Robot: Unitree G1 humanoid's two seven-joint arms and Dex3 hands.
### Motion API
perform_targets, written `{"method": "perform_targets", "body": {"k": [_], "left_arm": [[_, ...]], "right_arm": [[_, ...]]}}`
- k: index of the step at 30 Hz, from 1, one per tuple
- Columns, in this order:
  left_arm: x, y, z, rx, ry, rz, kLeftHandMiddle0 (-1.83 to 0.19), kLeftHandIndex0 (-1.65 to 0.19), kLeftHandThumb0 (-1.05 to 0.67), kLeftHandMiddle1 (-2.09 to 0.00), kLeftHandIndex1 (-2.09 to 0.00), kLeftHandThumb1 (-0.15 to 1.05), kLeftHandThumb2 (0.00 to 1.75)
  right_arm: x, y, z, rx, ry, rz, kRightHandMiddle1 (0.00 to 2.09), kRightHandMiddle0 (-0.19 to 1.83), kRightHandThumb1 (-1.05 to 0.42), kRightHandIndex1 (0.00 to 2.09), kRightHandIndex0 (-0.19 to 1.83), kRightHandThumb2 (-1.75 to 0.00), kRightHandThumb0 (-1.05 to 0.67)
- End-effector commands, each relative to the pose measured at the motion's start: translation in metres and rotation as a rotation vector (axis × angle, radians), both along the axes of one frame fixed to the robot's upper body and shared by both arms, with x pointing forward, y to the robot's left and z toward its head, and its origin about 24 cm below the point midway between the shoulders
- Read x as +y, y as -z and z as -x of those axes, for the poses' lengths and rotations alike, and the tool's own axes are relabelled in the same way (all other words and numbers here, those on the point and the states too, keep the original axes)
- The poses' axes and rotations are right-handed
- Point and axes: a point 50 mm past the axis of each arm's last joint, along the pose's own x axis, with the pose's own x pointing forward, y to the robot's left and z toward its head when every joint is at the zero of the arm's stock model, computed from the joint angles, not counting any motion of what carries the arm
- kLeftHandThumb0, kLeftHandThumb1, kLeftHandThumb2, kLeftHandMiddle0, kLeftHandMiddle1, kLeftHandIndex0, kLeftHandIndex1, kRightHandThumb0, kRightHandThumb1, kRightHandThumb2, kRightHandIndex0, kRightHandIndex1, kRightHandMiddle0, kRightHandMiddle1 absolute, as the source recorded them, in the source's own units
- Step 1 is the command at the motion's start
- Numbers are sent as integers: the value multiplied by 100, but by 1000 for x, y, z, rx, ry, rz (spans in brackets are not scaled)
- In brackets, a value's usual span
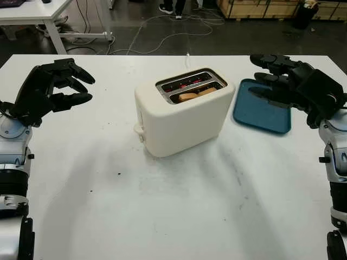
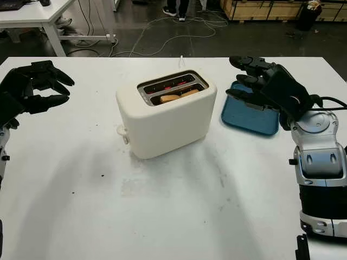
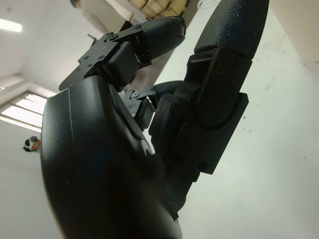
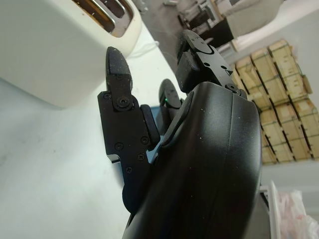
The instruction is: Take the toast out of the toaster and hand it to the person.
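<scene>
Most of the toast (image 1: 196, 95) is hidden inside the toaster (image 1: 183, 111): only its tan upper edge is seen in the nearer slot. In the farther slot a red glow is seen, but what lies deeper cannot be made out. The far edge of the blue tray (image 1: 261, 112) is covered by the right hand's fingers (image 1: 269, 79). At the far edge of the head views, beyond the tabletop (image 1: 173, 206), a person's shoes (image 1: 172, 9) are seen on the floor, the rest being cut off. Cables (image 1: 157, 32) are laid across the floor there, and a white cord (image 1: 188, 56) is seen behind the toaster.

The left hand (image 1: 50, 89) is raised above the tabletop well to the left of the toaster; it is released and nothing is held, its fingers being pointed toward the toaster. The right hand (image 2: 267, 86) is raised to the right of the toaster, over the tray; it too is open and empty, its fingers being reached toward the toaster without touching it. Both forearms are brought in from the near edge, one on either side of the toaster. In the right wrist view the toaster's cream side (image 4: 50, 55) is seen beyond a fingertip (image 4: 117, 62).

The toaster stands at the middle of the tabletop, its lever knob (image 1: 138, 129) turned toward the near left.
</scene>
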Motion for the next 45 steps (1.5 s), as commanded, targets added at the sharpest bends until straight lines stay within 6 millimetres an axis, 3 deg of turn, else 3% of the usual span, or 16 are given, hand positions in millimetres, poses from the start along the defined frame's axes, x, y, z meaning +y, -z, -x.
{"method": "perform_targets", "body": {"k": [1, 45], "left_arm": [[0, 1, 1, -5, 4, -5, -53, -62, -105, -127, -106, 84, 1], [0, -2, 0, -14, 1, -1, -55, -64, -105, -126, -104, 83, 1]], "right_arm": [[2, -1, 0, -7, -4, -1, 0, 37, -92, 1, 38, -15, -31], [2, -5, 1, -16, -23, 7, 1, 35, -92, 1, 36, -17, -29]]}}
